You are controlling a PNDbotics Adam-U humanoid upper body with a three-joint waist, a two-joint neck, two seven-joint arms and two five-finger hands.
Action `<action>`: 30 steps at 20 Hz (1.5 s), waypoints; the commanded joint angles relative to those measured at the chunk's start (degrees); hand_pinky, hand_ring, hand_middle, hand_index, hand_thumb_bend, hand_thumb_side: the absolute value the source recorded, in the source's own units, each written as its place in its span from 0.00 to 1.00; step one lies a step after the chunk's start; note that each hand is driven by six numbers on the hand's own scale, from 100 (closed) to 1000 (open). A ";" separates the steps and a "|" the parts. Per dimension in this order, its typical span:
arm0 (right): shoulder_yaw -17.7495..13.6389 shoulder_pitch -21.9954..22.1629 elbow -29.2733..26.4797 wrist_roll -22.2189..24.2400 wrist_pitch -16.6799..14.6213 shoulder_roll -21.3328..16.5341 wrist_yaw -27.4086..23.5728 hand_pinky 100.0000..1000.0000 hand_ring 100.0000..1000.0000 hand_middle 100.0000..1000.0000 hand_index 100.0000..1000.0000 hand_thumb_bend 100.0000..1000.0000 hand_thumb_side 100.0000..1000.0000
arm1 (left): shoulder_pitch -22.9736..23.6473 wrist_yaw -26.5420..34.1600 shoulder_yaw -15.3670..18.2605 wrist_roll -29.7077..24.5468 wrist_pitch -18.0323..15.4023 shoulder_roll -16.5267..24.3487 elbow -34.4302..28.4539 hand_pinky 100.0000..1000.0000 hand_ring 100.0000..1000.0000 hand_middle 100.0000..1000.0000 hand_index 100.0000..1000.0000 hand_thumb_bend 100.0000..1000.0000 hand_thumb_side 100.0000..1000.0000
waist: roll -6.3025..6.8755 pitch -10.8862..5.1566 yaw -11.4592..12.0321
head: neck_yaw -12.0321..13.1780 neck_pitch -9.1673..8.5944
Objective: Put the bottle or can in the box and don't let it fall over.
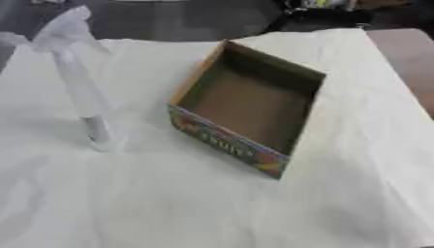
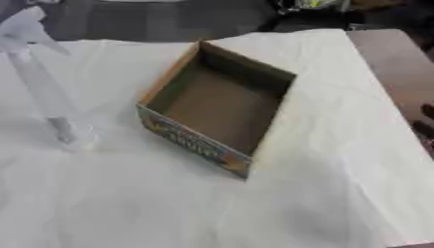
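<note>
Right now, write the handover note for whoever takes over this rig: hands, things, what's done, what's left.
Hands: the left hand is out of view, and the right hand's fingertips show at the right edge.
Things: the cardboard box sits open and empty on the white cloth, with its printed side facing the robot. To its left, apart from it, stands a pale slender shape. It is the bottle.
Done: nothing is in the box.
Left: grasp the bottle and set it upright inside the box.
</note>
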 commanded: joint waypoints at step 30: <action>1.05 2.74 -0.99 2.03 0.95 -3.23 -0.67 0.89 0.92 0.94 0.89 0.00 0.20 | -18.87 -0.94 -6.33 -31.04 9.61 29.22 2.86 0.65 0.49 0.73 0.86 0.00 0.78 | -0.23 -4.12 -0.42 | 1.81 1.97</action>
